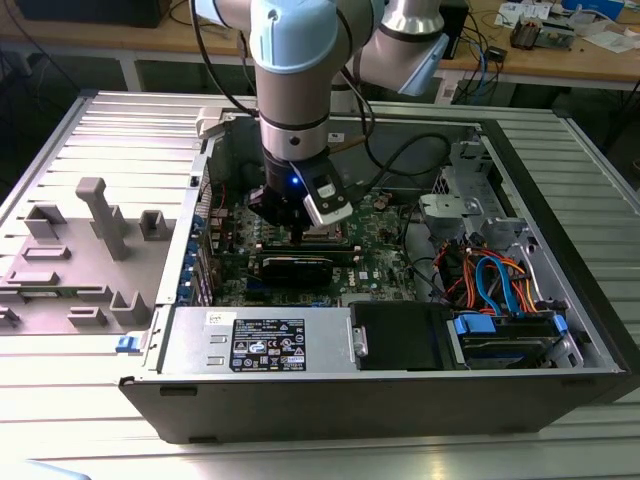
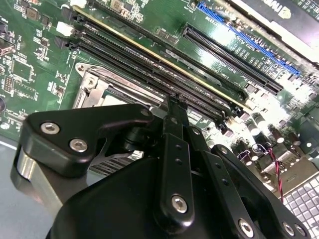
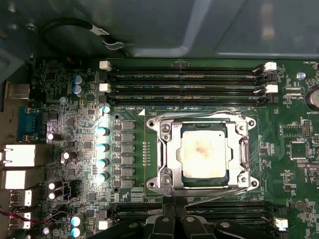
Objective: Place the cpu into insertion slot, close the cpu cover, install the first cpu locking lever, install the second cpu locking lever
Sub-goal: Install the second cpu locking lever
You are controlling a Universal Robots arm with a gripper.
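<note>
In the first wrist view the cpu, a dull silver square, lies in the insertion slot, whose contact field it hides. The cpu cover, a silvery frame, lies flat around it. A thin wire locking lever runs slanted along the socket edge nearest my gripper. My black fingers are pressed together and hold nothing, with their tips just beside that edge. In the exterior view the gripper reaches down into the open computer case over the green motherboard.
Long black memory slots flank the socket on two sides. A row of capacitors stands beside it. A long black card, the power supply, coloured cables and the case walls surround the work spot. A grey fixture sits outside the case.
</note>
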